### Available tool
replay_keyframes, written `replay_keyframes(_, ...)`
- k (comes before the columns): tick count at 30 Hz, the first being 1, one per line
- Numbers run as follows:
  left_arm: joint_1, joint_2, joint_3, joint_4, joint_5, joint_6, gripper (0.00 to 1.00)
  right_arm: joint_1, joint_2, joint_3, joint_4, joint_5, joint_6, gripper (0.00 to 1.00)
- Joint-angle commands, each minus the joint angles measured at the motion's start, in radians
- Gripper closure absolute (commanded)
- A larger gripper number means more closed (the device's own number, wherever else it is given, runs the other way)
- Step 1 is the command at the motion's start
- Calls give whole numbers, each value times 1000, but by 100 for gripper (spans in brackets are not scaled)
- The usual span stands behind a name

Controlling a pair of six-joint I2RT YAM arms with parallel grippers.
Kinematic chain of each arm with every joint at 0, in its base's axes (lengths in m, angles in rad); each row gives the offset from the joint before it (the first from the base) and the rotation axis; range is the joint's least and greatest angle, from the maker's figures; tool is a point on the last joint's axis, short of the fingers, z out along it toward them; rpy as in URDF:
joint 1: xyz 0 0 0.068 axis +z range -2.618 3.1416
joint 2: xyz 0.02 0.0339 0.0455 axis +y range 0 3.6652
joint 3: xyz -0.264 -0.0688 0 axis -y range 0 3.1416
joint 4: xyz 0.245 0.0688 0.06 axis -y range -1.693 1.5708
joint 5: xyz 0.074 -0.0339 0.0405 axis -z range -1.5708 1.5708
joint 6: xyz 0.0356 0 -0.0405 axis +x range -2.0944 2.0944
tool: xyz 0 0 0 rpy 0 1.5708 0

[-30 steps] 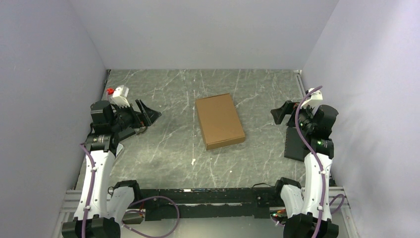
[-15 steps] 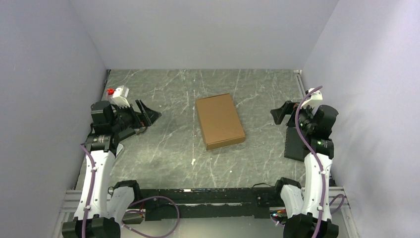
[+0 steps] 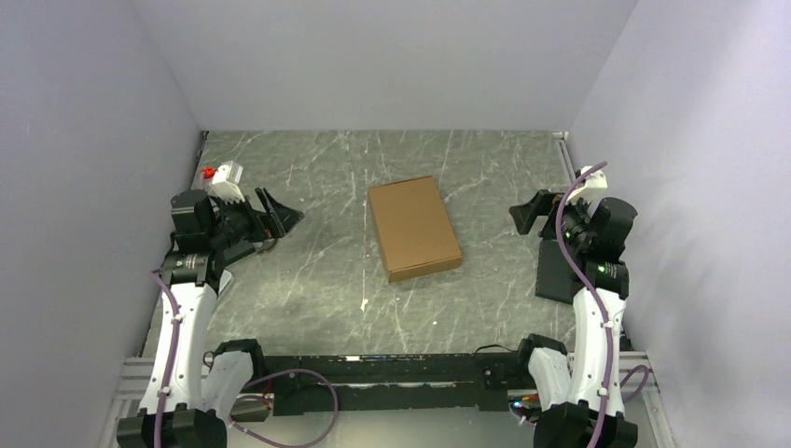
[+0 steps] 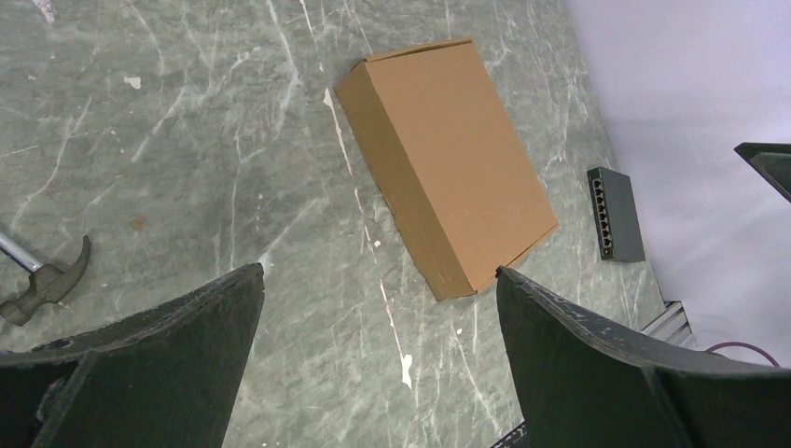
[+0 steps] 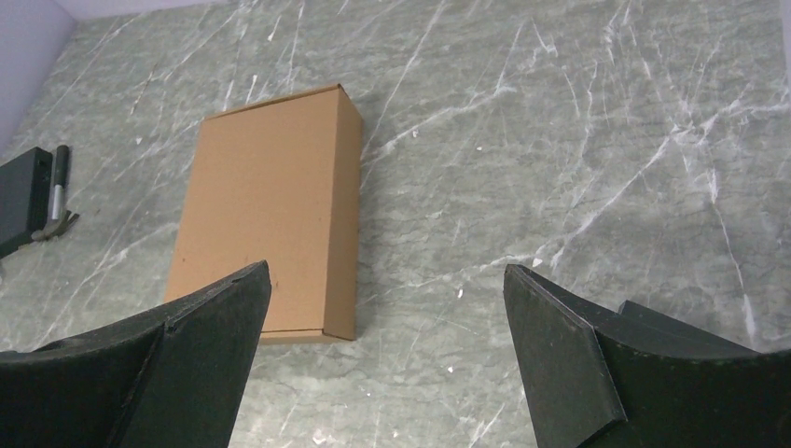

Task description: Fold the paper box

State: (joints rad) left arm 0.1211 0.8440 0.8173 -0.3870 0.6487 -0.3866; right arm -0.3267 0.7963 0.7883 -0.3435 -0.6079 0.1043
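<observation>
Hammer (image 4: pixel 48 278) handle past left edge

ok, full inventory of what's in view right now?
paper box: 1, brown cardboard, closed up, middle of the table, neither hand touching it
hammer: 1, dark head, metal handle, left side of the table near the left arm
black block: 1, black, left side, right beside the hammer
port unit: 1, dark, flat, with a row of ports, right side by the wall
table: 1, grey with white veins, holds everything
left hand: 1, black, open, empty, left of the box
right hand: 1, black, open, empty, right of the box
</observation>
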Motion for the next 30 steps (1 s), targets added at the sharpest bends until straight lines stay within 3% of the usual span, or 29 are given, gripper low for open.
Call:
replay_keyframes(1, 6, -9, -4, 15, -1, -3, 0, -1, -12, 28, 23, -14, -12, 0)
replay_keyframes(30, 8, -11, -4, 14, -6, -3, 1, -2, -11, 35, 17, -3, -13, 0)
